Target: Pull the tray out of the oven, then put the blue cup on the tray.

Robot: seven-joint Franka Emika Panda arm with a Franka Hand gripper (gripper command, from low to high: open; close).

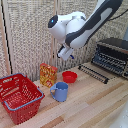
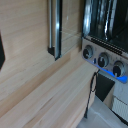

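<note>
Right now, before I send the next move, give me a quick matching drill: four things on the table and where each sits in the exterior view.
Things:
1. blue cup
2. red bowl
3. oven
4. red basket

Places:
A. far at the exterior view's right
B. nearest the exterior view's left edge
C. front centre of the table, handle toward the basket
D. just behind the cup, beside the orange packet

Pairs: 1-C, 2-D, 3-A, 4-B

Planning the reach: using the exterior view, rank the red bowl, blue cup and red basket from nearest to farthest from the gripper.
1. Red bowl, just below the gripper.
2. Blue cup, nearer the table's front.
3. Red basket, far on the exterior view's left.
</note>
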